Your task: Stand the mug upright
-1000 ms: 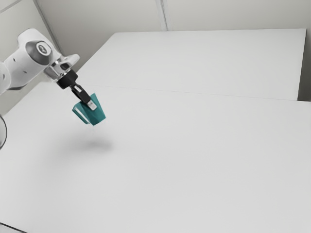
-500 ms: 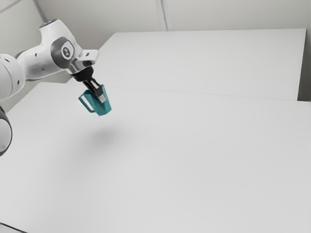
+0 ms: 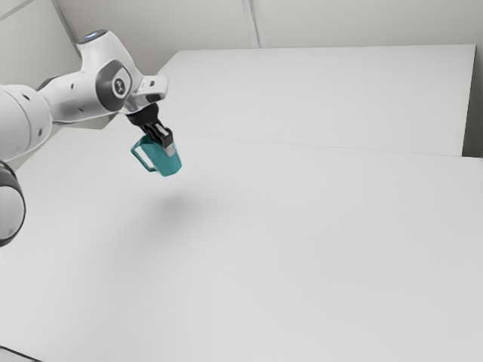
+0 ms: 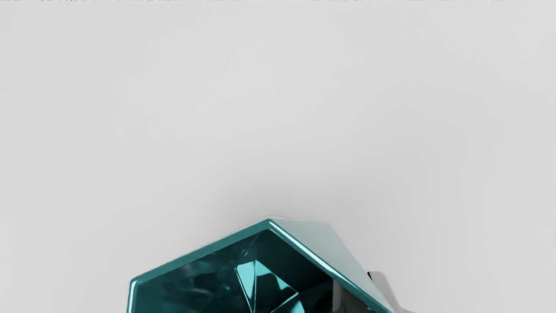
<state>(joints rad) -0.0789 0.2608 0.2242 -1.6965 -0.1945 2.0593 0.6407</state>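
Note:
My gripper [image 3: 169, 146] holds the teal mug [image 3: 159, 160] in the air above the table, shut on its wall. The mug leans, with its handle toward the exterior view's left and its base lower, toward the right. In the wrist view, the angular rim and hollow inside of the mug [image 4: 208, 278] face the camera. At the wall of the mug, one finger of my gripper [image 4: 362, 293] is inside and the other outside.
The white table [image 3: 287, 249] lies beneath the mug, with a soft shadow under it. A pale panel [image 3: 324, 98] stands beyond the table's far edge. A dark cable [image 3: 19, 353] lies at the exterior view's lower left.
The arm has carried the mug up and toward the exterior view's right. The mug has turned closer to upright, its handle still toward the left.

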